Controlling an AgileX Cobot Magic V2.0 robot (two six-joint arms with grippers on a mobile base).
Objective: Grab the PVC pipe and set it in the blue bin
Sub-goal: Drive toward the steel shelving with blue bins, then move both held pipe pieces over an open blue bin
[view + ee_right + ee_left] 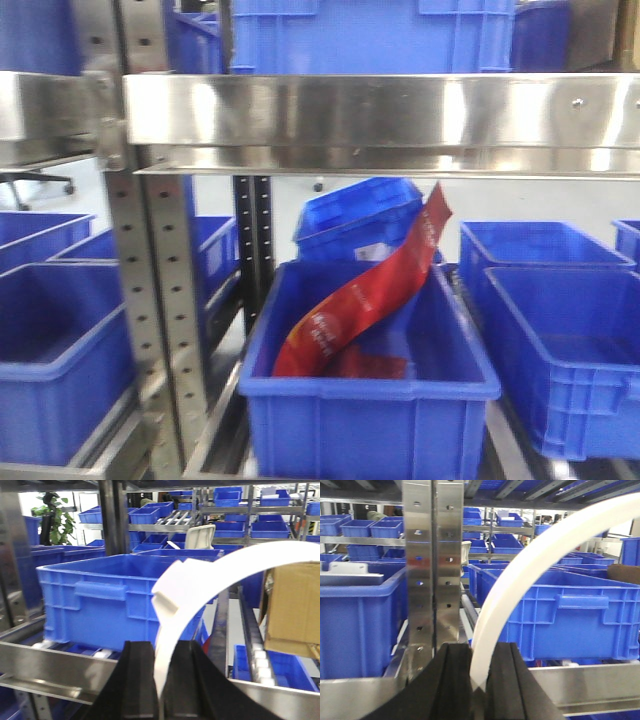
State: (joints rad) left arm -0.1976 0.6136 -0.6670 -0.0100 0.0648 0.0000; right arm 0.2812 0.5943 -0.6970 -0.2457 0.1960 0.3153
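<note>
My right gripper (159, 647) is shut on the PVC pipe (220, 567), a white tightly curved clamp piece with a squared tab near its lower end; it arcs up and to the right. My left gripper (479, 652) is shut on a longer, smooth white arc strip (520, 575) that sweeps up to the right. A blue bin (370, 390) stands in the middle of the lower shelf in the front view, with a red packet (370, 290) leaning in it. Neither gripper shows in the front view.
A steel shelf beam (380, 110) crosses above the bin, and a perforated steel upright (150, 300) stands to its left. More blue bins (560, 330) sit on both sides. A blue bin (100, 600) and a cardboard box (292, 610) face the right wrist; an upright (432, 570) faces the left wrist.
</note>
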